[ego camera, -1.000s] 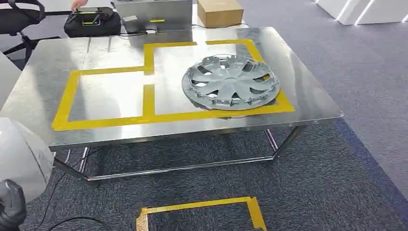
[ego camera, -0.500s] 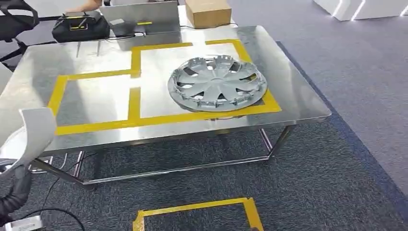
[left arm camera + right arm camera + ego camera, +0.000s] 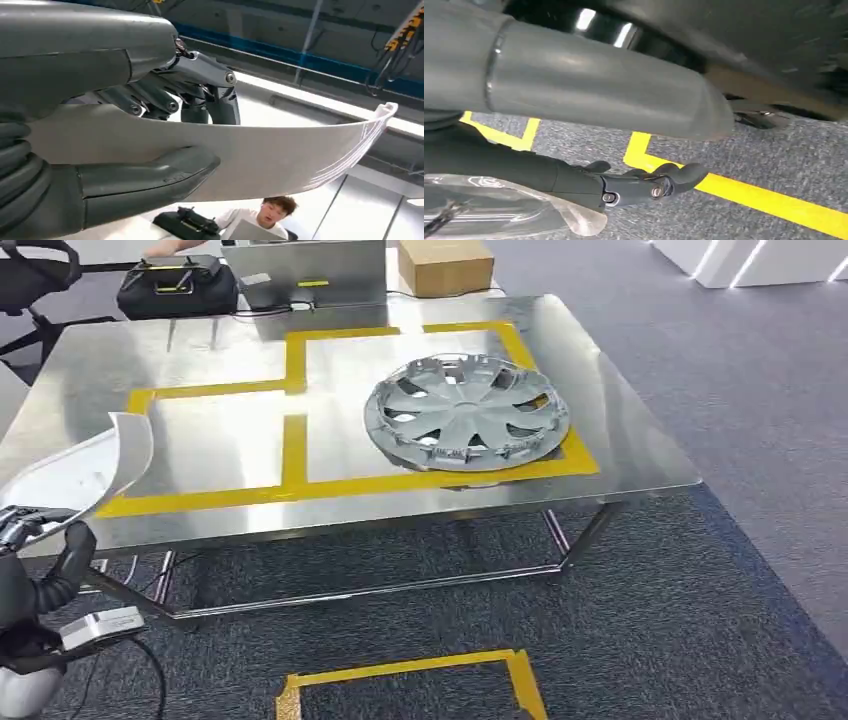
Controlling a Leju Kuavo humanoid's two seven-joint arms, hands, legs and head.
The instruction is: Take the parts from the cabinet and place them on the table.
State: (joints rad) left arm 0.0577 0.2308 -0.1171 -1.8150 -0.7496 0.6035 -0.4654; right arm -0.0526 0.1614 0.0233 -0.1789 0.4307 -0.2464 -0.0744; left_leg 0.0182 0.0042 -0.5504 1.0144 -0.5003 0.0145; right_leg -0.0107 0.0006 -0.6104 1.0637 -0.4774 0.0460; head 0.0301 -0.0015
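A silver hubcap (image 3: pixel 465 412) lies on the steel table (image 3: pixel 640 440), inside the right yellow-taped rectangle. My left hand (image 3: pixel 40 560) is low at the table's front left corner and grips a white curved panel (image 3: pixel 100 465). The panel's far end reaches over the table edge beside the left taped rectangle (image 3: pixel 215 445). In the left wrist view the thumb (image 3: pixel 140 182) presses under the white panel (image 3: pixel 280 155) and the fingers (image 3: pixel 200 75) lie over it. My right hand (image 3: pixel 574 180) hangs above the carpet, its fingers apart from the thumb and holding nothing.
At the table's far edge stand a black bag (image 3: pixel 178 285), a grey case (image 3: pixel 310 275) and a cardboard box (image 3: pixel 445 265). A person (image 3: pixel 260 215) sits beyond it. A yellow tape square (image 3: pixel 415 685) marks the carpet in front. Cables lie by the table leg, and a small white device (image 3: pixel 100 625) is mounted on my left wrist.
The camera has swayed slightly. My left hand has turned and slightly shifted the white panel at the table's front left edge.
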